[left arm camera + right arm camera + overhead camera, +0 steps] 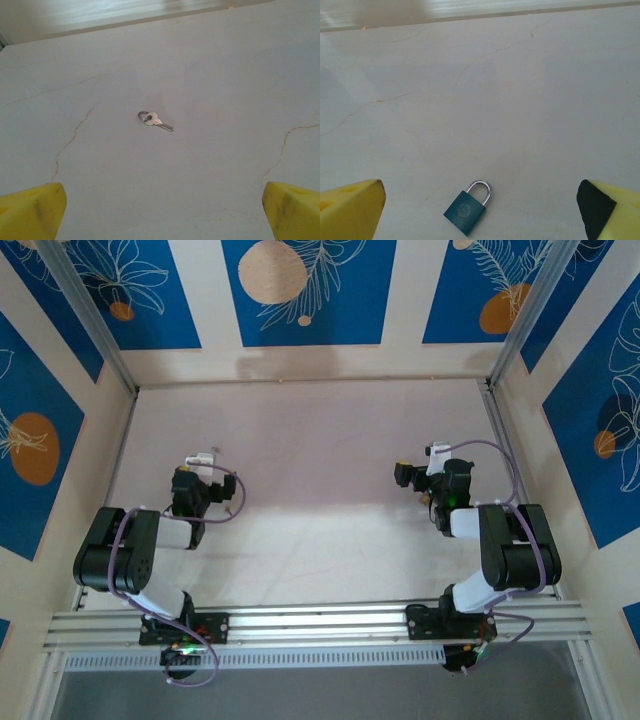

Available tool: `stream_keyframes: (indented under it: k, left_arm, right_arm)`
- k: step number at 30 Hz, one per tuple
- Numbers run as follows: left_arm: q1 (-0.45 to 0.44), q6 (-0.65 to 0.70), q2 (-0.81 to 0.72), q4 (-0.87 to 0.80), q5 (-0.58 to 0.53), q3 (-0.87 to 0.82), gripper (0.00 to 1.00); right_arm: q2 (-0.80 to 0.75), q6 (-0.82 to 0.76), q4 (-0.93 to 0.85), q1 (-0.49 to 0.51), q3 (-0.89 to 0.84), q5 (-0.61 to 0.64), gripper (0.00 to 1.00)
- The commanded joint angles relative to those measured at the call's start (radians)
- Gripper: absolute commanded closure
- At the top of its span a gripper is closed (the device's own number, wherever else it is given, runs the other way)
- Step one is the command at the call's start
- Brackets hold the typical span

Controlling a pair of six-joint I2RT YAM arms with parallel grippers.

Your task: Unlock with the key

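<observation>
A tiny silver key [156, 120] on a small ring lies flat on the pale table, its blade pointing right, well ahead of my left gripper [160, 215]. That gripper is open, and its yellow fingertips [31, 210] stand far apart with bare table between them. A small dark green padlock [465, 212] with a silver shackle, which looks shut, lies flat on the table. It is low in the right wrist view, between the wide-open yellow fingers [350, 209] of my right gripper [480, 212]. From above, the left gripper [199, 462] and right gripper [415, 478] are far apart.
The pale table [320, 430] has faint crack lines. Blue and cream patterned walls [300, 290] close it in at the back and sides. An aluminium rail [320, 620] carrying both arm bases runs along the near edge.
</observation>
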Motion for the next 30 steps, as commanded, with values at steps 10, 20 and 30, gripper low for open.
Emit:
stream_keyframes:
  k: [10, 20, 30]
  left_arm:
    - [0.007, 0.004, 0.001, 0.027, 0.020, 0.011, 0.00]
    - [-0.008, -0.084, -0.425, -0.723, -0.029, 0.347, 0.00]
    - [0.020, -0.634, -0.568, -1.106, -0.068, 0.576, 0.00]
  right_arm:
    - [-0.003, 0.002, 0.006, -0.005, 0.005, -0.013, 0.01]
    - [-0.119, -0.012, -0.254, 0.066, 0.106, 0.182, 0.01]
    - [-0.311, 0.515, -1.177, 0.055, 0.582, 0.291, 0.01]
